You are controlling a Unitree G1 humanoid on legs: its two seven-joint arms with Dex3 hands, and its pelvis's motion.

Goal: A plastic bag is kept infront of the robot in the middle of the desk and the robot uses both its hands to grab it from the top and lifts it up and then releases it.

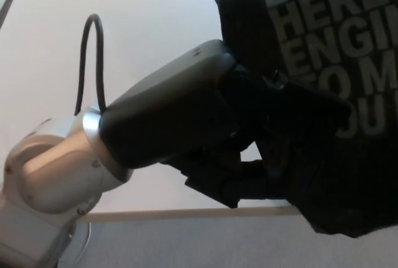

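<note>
While the black plastic bag point(323, 94) fills the frame's right, left hand point(249, 168) grip cannot be told; contents unseen.

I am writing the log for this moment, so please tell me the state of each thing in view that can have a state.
plastic bag: black with pale lettering, hanging over the desk's front edge, right beside the left hand.
left hand: against the bag; black on black, grip cannot be told.
right hand: not in view.
cable: looped upward from the left arm.
desk: white, bare where visible.
</note>
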